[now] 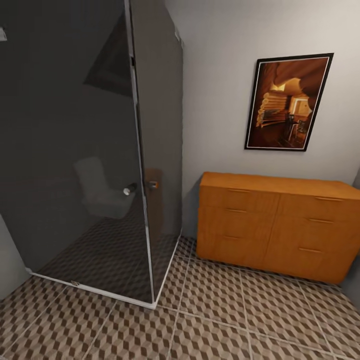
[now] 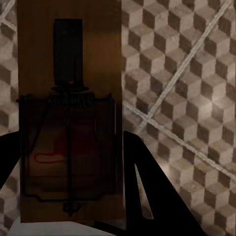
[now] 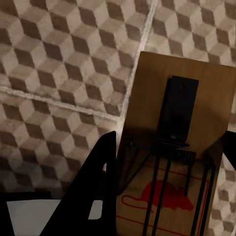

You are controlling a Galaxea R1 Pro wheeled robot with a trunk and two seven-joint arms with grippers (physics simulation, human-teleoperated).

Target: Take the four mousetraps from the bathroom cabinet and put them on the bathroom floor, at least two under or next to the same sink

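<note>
The bathroom floor (image 1: 220, 320) spreads across the head view in large tiles printed with brown, beige and white cubes, crossed by pale grout lines. A dark glass shower enclosure (image 1: 80, 150) stands on it at the left. Against the grey wall at the right sits the cabinet (image 1: 280, 225), wide and orange-brown, flat-topped, with drawer fronts closed and thin bar handles. A framed picture (image 1: 289, 101) hangs above it.

In the left wrist view, a mousetrap (image 2: 69, 118) is held above the tiles: a brown wooden slab with a dark plate, a coil spring, thin wire bars and a faint red mark. The left gripper (image 2: 71, 196) clamps it, black fingers (image 2: 152, 196) against its long edges.

In the right wrist view, the right gripper (image 3: 167, 196) grips a second mousetrap (image 3: 177, 147), one black finger (image 3: 93, 187) pressed to its edge; a red mouse outline is printed on the wood. No writing is readable.
</note>
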